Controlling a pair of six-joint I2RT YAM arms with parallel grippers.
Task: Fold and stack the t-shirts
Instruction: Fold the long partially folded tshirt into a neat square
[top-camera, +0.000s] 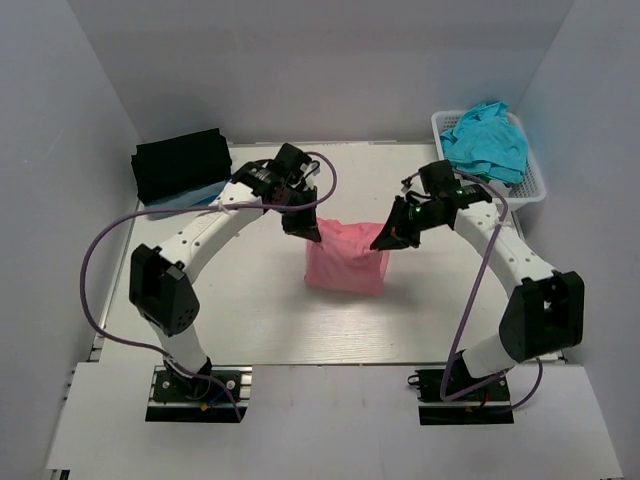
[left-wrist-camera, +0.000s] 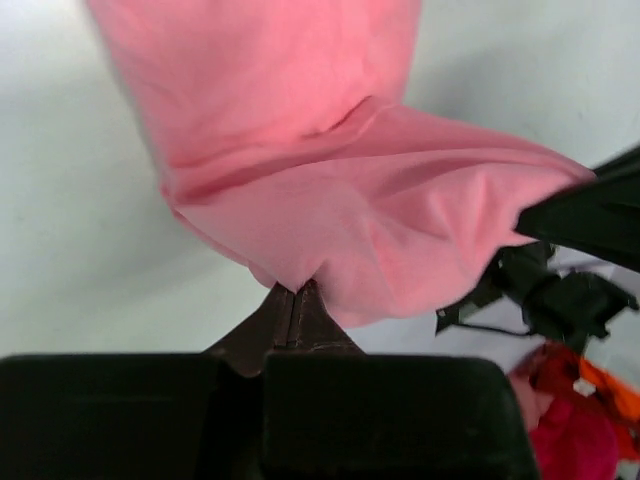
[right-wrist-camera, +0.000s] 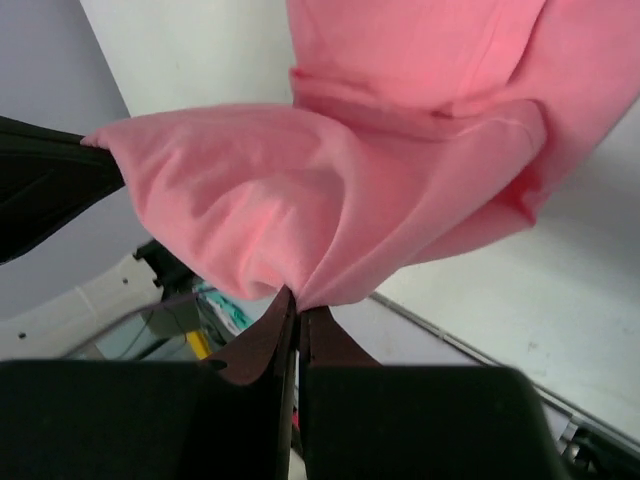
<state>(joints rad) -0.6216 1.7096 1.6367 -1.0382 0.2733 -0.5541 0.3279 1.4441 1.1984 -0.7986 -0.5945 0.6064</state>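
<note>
The salmon-pink t-shirt (top-camera: 346, 262) hangs between my two grippers over the middle of the table, its lower part resting on the surface. My left gripper (top-camera: 312, 234) is shut on its left top corner; the left wrist view shows the cloth (left-wrist-camera: 330, 190) pinched at the fingertips (left-wrist-camera: 296, 290). My right gripper (top-camera: 384, 242) is shut on the right top corner, with cloth (right-wrist-camera: 330, 190) bunched at its tips (right-wrist-camera: 297, 298). A folded black t-shirt (top-camera: 180, 164) lies on a light blue one (top-camera: 190, 199) at the back left. Teal t-shirts (top-camera: 487, 142) fill the basket.
The white lattice basket (top-camera: 535, 188) stands at the back right corner. Grey walls close in the table on three sides. Purple cables loop from both arms over the table's sides.
</note>
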